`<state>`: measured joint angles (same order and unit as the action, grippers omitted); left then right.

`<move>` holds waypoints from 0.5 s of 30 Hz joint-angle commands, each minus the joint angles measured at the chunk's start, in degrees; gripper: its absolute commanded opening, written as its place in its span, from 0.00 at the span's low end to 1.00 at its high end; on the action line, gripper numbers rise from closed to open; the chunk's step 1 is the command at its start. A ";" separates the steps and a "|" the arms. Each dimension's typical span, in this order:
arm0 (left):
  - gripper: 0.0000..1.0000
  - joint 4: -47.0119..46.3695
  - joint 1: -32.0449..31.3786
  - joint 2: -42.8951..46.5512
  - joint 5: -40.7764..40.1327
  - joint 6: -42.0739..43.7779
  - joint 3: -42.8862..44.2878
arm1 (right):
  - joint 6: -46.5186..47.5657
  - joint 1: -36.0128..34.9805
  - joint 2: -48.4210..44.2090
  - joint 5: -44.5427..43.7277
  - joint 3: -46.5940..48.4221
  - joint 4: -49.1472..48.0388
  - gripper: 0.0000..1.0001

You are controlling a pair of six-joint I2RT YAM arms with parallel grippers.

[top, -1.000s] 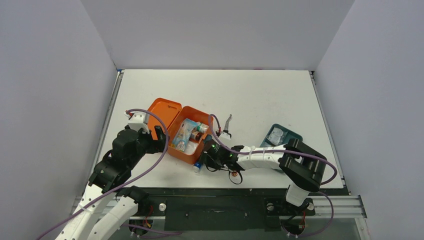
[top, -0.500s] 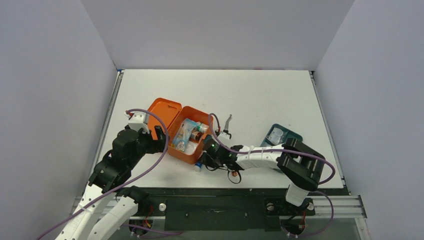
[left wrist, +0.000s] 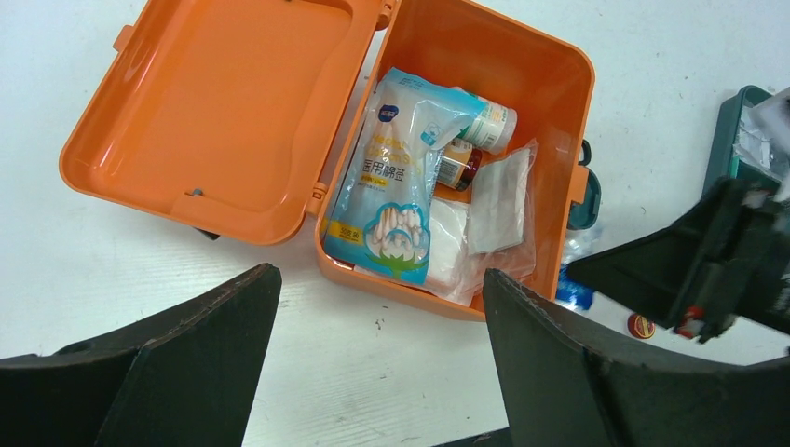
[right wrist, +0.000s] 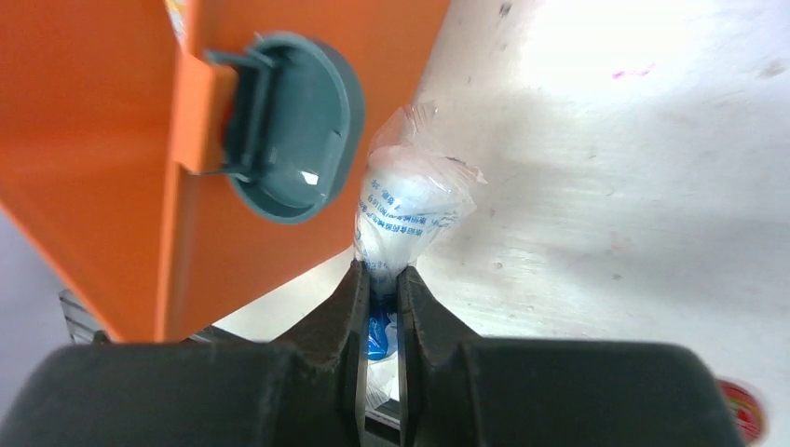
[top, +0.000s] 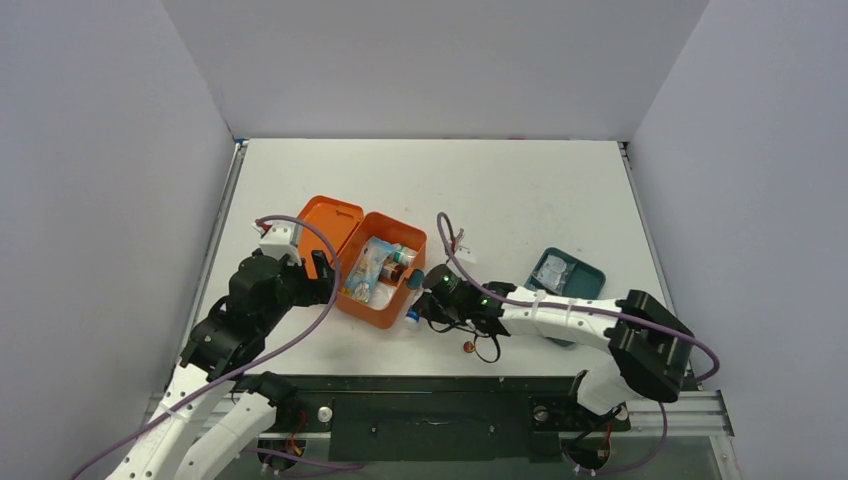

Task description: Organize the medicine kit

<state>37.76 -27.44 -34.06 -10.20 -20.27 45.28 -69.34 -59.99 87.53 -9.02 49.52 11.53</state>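
The medicine kit point(top: 385, 300) is an orange box lying open left of the table's centre, its lid point(top: 325, 228) flat on the left. In the left wrist view the medicine kit point(left wrist: 522, 56) holds a blue-and-white cotton bag point(left wrist: 396, 177), small bottles point(left wrist: 484, 121) and a clear packet point(left wrist: 498, 200). My right gripper point(right wrist: 380, 275) is shut on a clear plastic packet with blue print point(right wrist: 410, 200), just outside the kit's right wall by the teal latch point(right wrist: 289, 130). From above, that right gripper point(top: 420, 306) is at the kit's near right corner. My left gripper point(left wrist: 379, 275) hovers open at the kit's near side, holding nothing.
A teal divided tray point(top: 585, 278) with a clear packet in it lies to the right, partly under my right arm. A small red cap point(top: 467, 347) sits on the table near the front edge, below my right wrist. Purple cables loop over both arms.
My right gripper has closed on the blue-printed packet and shifted it slightly right and away from the front edge, beside the kit's latch. The left arm has barely moved.
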 commanded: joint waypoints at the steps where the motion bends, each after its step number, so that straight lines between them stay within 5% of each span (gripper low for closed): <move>1: 0.78 -2.17 -0.07 -0.56 0.79 1.08 0.34 | 5.97 2.95 -8.46 -4.87 0.31 7.18 0.00; 15: 0.78 -2.23 -0.07 -1.22 0.90 1.11 0.36 | 21.69 18.57 -20.43 -8.49 1.29 30.35 0.00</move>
<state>37.76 -27.44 -35.31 -9.80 -20.23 45.28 -53.47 -45.56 70.15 -14.09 49.50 32.77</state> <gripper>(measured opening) 0.779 0.078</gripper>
